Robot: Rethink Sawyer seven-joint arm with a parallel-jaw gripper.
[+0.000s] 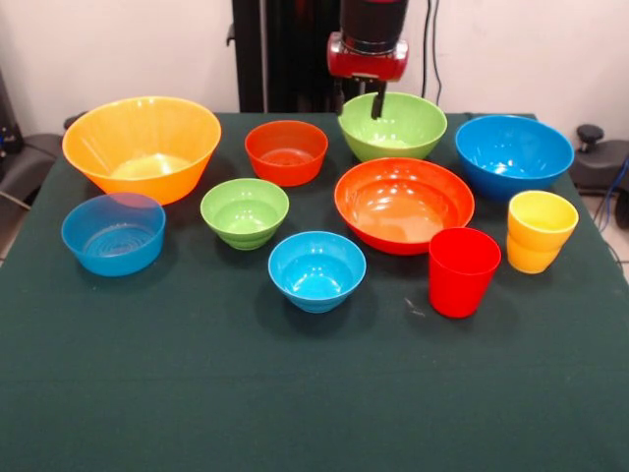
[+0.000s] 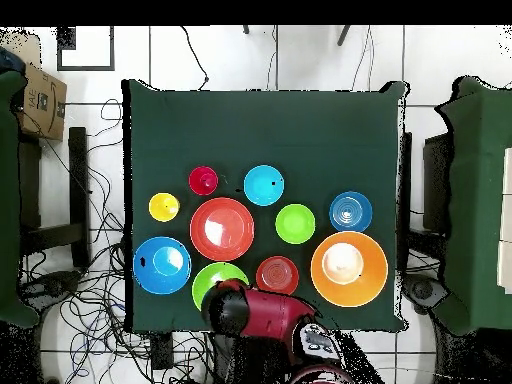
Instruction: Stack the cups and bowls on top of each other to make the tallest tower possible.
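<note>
Nothing is stacked; all pieces stand apart on the green cloth. The red cup (image 1: 463,271) (image 2: 203,181) and yellow cup (image 1: 541,231) (image 2: 164,207) are at the front view's right. The bowls are a large orange-yellow one (image 1: 142,147) (image 2: 349,268), a translucent blue one (image 1: 114,233) (image 2: 351,211), a small green one (image 1: 245,212) (image 2: 295,224), a small red-orange one (image 1: 286,152) (image 2: 277,274), a small blue one (image 1: 316,270) (image 2: 264,185), a wide red-orange one (image 1: 404,205) (image 2: 222,229), a large blue one (image 1: 514,155) (image 2: 161,265) and a far green one (image 1: 393,126) (image 2: 215,278). My gripper (image 1: 360,103) hangs open and empty over the far green bowl's rim.
The arm (image 2: 265,315) covers the table edge beside the base in the overhead view. The strip of the green cloth (image 1: 295,393) farthest from the robot holds nothing. Cables and a cardboard box (image 2: 40,100) lie on the floor beside the table.
</note>
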